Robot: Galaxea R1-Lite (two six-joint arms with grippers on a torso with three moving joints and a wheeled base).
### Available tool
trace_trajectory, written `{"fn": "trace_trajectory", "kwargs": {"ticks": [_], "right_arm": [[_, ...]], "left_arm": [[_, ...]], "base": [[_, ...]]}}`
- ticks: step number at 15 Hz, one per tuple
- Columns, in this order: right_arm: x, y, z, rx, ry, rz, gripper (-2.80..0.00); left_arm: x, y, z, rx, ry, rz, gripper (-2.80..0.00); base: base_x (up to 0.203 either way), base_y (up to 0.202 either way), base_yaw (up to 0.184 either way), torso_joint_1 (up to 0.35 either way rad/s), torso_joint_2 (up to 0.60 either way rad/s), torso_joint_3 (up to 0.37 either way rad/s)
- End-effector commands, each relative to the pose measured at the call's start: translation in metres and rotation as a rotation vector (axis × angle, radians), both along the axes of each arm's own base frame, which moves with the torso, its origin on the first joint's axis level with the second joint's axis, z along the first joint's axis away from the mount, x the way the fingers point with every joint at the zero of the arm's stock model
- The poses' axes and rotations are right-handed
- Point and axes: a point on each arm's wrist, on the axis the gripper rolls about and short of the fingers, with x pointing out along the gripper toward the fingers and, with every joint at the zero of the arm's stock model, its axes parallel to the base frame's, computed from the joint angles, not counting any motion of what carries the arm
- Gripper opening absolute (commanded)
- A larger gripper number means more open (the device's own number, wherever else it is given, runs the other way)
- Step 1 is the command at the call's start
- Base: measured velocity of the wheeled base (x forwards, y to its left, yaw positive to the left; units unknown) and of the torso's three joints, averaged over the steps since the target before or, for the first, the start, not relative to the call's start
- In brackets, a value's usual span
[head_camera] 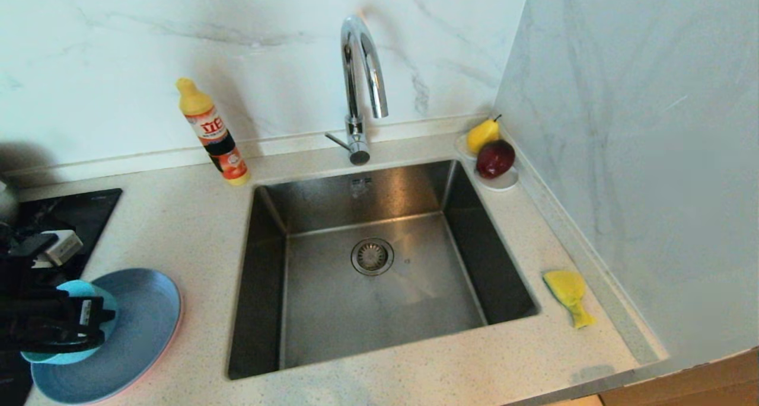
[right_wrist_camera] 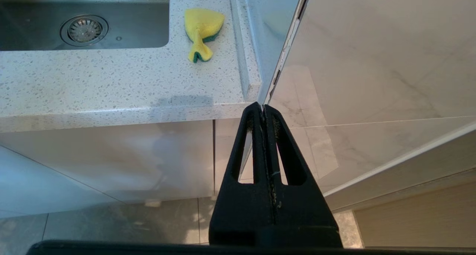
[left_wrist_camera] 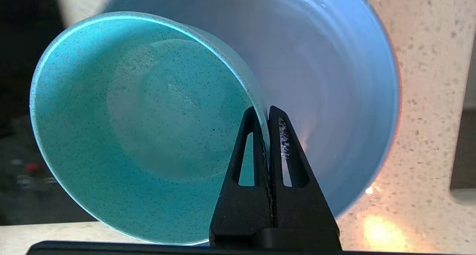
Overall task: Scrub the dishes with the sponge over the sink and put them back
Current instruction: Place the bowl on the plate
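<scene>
At the counter's left, my left gripper (head_camera: pixel 98 318) (left_wrist_camera: pixel 264 111) is shut on the rim of the teal bowl (head_camera: pixel 68 293) (left_wrist_camera: pixel 141 128), one finger inside and one outside. The bowl is tilted above the grey-blue plate (head_camera: pixel 145 329) (left_wrist_camera: pixel 327 80). That plate lies on the pink plate, which shows only as a thin rim (head_camera: pixel 179 311). The yellow sponge (head_camera: pixel 568 290) (right_wrist_camera: pixel 202 28), with its green layer underneath, lies on the counter right of the sink (head_camera: pixel 332 317) (right_wrist_camera: pixel 141 28). My right gripper (right_wrist_camera: pixel 263 108) is shut on nothing, parked out past the counter's front edge.
A tall chrome faucet (head_camera: pixel 359 86) stands behind the sink, with an orange detergent bottle (head_camera: pixel 213 133) to its left. A white saucer (head_camera: pixel 504 184) with a pear and an apple sits in the back right corner. The black stovetop (head_camera: pixel 77 213) lies at the far left. A marble wall bounds the right side.
</scene>
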Motion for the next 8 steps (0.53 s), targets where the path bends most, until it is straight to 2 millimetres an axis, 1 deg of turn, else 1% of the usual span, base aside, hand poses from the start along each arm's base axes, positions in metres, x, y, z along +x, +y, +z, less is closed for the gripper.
{"fn": "trace_trajectory", "kwargs": {"ticks": [1,3,4,8], "right_arm": [[0.0000,0.0000,0.0000,-0.001,0.000,0.000,-2.80],[0.0000,0.0000,0.0000,-0.001,0.000,0.002,-2.80],[0.0000,0.0000,0.0000,-0.001,0.000,0.000,-2.80],[0.0000,0.0000,0.0000,-0.001,0.000,0.001,-2.80]], "left_arm": [[0.0020,-0.0023,-0.0023,-0.007,0.010,-0.013,-2.80],[0.0012,-0.0036,-0.0043,-0.008,0.016,-0.016,-2.80],[0.0006,-0.0039,-0.0054,-0.008,0.020,-0.017,0.00],[0.0016,-0.0037,-0.0013,-0.013,0.001,-0.017,0.00]], "base": [[0.000,0.000,0.000,0.000,0.00,0.000],[0.000,0.000,0.000,0.000,0.00,0.000],[0.000,0.000,0.000,0.000,0.00,0.000],[0.000,0.000,0.000,0.000,0.00,0.000]]}}
